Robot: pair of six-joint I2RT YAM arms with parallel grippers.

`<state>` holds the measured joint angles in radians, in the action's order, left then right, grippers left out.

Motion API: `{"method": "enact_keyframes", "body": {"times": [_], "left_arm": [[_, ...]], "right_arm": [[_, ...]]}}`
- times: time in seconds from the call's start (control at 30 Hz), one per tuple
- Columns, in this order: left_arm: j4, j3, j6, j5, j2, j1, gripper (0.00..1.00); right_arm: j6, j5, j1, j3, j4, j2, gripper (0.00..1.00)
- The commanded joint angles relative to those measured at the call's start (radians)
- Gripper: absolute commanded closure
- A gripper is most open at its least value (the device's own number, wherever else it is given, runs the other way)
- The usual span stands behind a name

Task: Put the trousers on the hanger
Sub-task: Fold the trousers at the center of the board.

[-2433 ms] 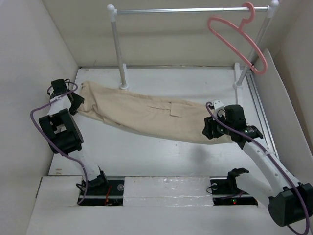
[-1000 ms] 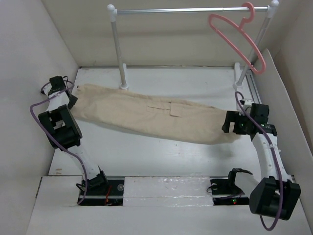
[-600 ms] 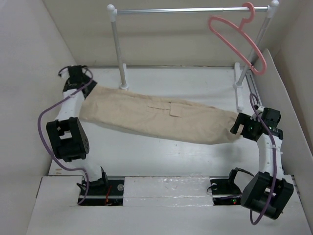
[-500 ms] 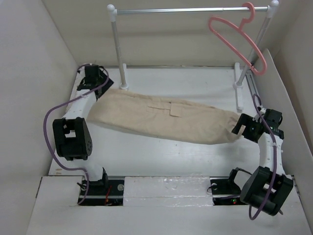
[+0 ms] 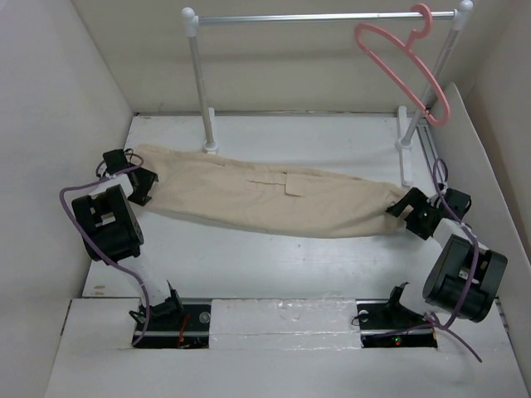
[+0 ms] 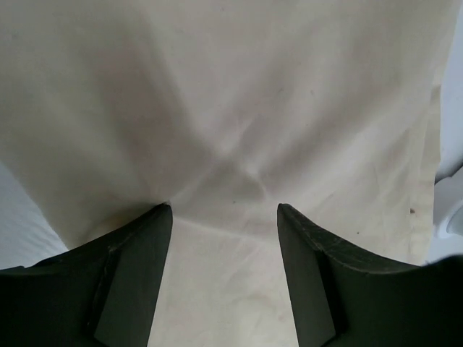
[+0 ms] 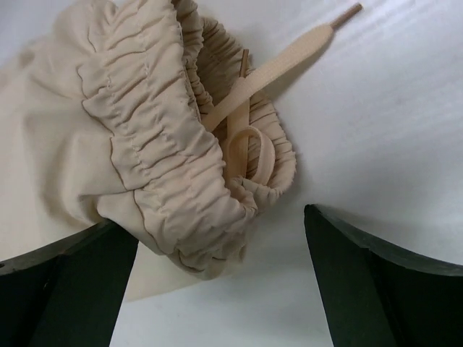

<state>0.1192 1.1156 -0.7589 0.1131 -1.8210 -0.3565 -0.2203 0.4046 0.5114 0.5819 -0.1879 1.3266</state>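
At the far left of the overhead view the left fingers [image 5: 141, 184] sit low on the white bench [image 5: 274, 278], right at the leg end of the trousers [image 5: 249, 195]; the wrist camera shows these fingers [image 6: 141, 260] spread apart with tan cloth [image 6: 231, 94] filling the space between and beyond them, creases running toward the gap, and nothing pinched between the tips. From there the trousers lie flat and stretched out in a long band across the middle of the bench, slanting slightly toward the near side as they run rightward. About midway along sits a small rectangular patch pocket [image 5: 292, 182]. Behind the garment stands a clothes rail [image 5: 315, 16], its left white post planted just beyond the far edge of the cloth and its silver bar spanning the back of the scene. The salmon-pink hanger [image 5: 445, 114] hangs by its hook from the right end of that bar, tilted, well apart from the trousers and from both arms. At the right end of the garment, the right fingers [image 5: 408, 214] are down at the bench beside the waist. Their own camera shows these fingers [image 7: 362, 282] wide open, with the gathered elastic waistband [image 7: 166, 144] bunched between them but not clamped, and a flat drawstring [image 7: 289, 63] trailing from it onto the bare bench [image 7: 391, 130]
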Motion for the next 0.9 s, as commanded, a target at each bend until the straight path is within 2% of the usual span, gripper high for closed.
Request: {"method": "enact_keyframes", "body": {"times": [0.0, 0.07, 0.1, 0.13, 0.2, 0.23, 0.27, 0.33, 0.37, 0.4, 0.47, 0.5, 0.6, 0.83, 0.87], "left_arm": [[-0.001, -0.072, -0.003, 0.008, 0.052, -0.028, 0.43], [-0.001, -0.100, -0.002, -0.029, 0.086, -0.029, 0.43], [0.000, -0.106, -0.003, -0.033, 0.095, -0.029, 0.43], [0.003, -0.115, -0.003, -0.038, 0.103, -0.029, 0.44], [0.031, -0.115, 0.006, -0.052, 0.103, -0.029, 0.44], [0.037, -0.125, 0.009, -0.056, 0.106, -0.038, 0.44], [0.042, -0.138, 0.010, -0.068, 0.114, -0.038, 0.44], [0.033, -0.200, 0.018, -0.085, 0.161, -0.038, 0.45], [0.033, -0.200, 0.018, -0.089, 0.161, -0.038, 0.45], [0.033, -0.214, 0.023, -0.090, 0.173, -0.038, 0.45], [0.039, -0.267, 0.024, -0.090, 0.209, -0.038, 0.45], [0.043, -0.281, 0.024, -0.086, 0.219, -0.026, 0.45], [0.077, -0.316, 0.046, -0.089, 0.279, 0.036, 0.46], [0.149, -0.473, 0.000, 0.010, 0.555, 0.256, 0.45], [0.157, -0.497, -0.009, 0.037, 0.586, 0.257, 0.45]], "right_arm": [[-0.134, 0.046, 0.003, -0.083, 0.178, 0.065, 0.00], [-0.160, 0.042, 0.003, -0.106, 0.240, 0.062, 0.08], [-0.171, 0.046, 0.003, -0.106, 0.254, 0.071, 0.15], [-0.171, 0.054, 0.003, -0.096, 0.252, 0.094, 0.42], [-0.153, 0.065, 0.012, -0.090, 0.237, 0.097, 0.62], [-0.139, 0.063, 0.012, -0.085, 0.217, 0.067, 0.76], [-0.120, 0.034, 0.024, -0.068, 0.193, 0.033, 0.81], [-0.036, -0.040, 0.035, -0.006, 0.005, -0.106, 0.87], [-0.036, -0.067, 0.035, 0.022, 0.004, -0.157, 0.87], [-0.001, -0.093, 0.035, 0.051, -0.081, -0.211, 0.88], [0.022, -0.147, 0.035, 0.114, -0.146, -0.308, 0.90], [0.032, -0.151, 0.035, 0.160, -0.184, -0.389, 0.91], [0.050, -0.161, 0.035, 0.249, -0.249, -0.486, 0.93], [0.197, -0.165, 0.017, 0.537, -0.444, -0.466, 0.96], [0.206, -0.159, 0.003, 0.562, -0.462, -0.463, 0.96]]}}
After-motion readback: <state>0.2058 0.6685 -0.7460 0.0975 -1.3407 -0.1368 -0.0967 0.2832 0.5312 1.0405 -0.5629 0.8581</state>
